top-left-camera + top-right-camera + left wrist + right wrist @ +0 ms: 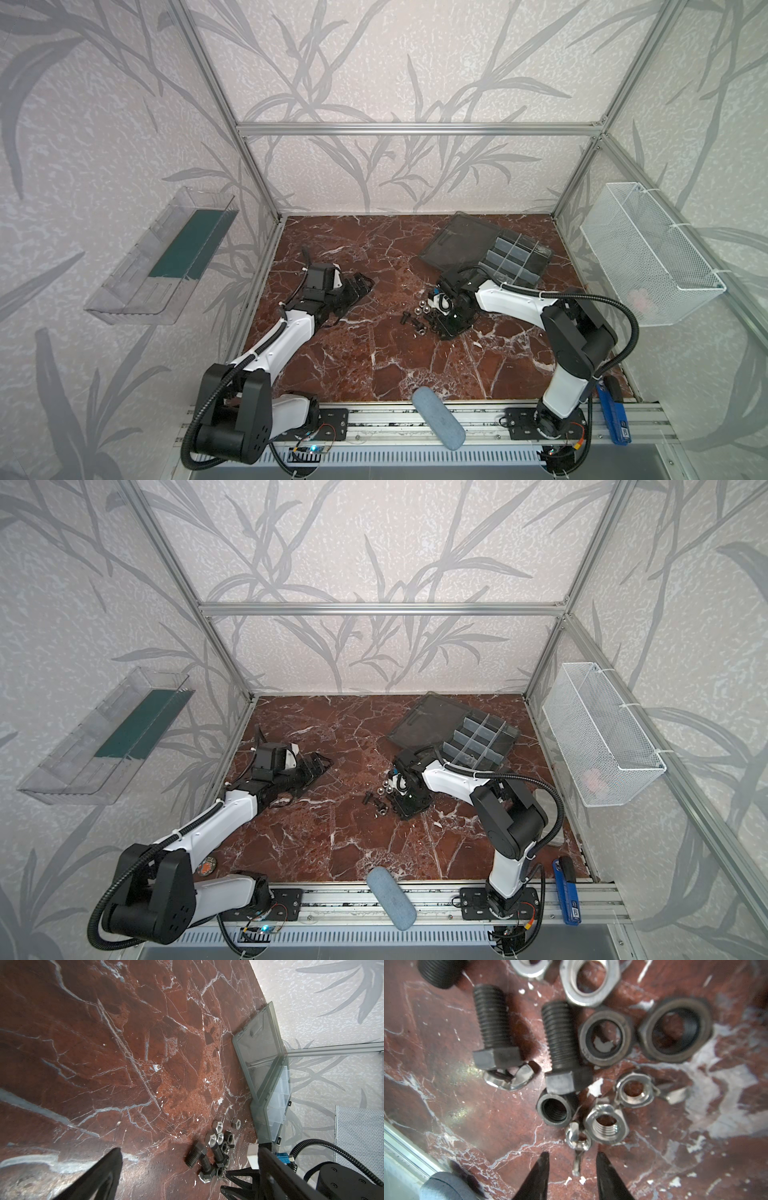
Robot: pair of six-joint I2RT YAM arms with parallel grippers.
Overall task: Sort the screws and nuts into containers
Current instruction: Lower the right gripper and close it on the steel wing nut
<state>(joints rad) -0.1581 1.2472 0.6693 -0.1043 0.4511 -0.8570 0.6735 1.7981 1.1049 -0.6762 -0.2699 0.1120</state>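
A loose heap of black screws (pixel 409 318) (pixel 560 1043) and silver nuts (pixel 424 305) (pixel 591 982) lies mid-table, shown in both top views. Dark nuts (pixel 606 1039) and wing nuts are mixed in. My right gripper (pixel 572 1155) points down at the heap's edge, open. Its tips straddle one wing of a small silver wing nut (pixel 576 1142) without touching it. The containers are the compartments of the grey organizer box (pixel 515 257) (pixel 268 1105), behind the right arm with its lid (pixel 461 241) laid open. My left gripper (pixel 359 286) is held up at the left, open and empty, facing the heap (pixel 204 1159).
A blue-grey oblong case (pixel 438 419) lies over the front rail. A white mesh basket (pixel 648 253) hangs on the right wall and a clear tray (pixel 162 257) on the left wall. A blue tool (pixel 615 411) sits at the front right corner.
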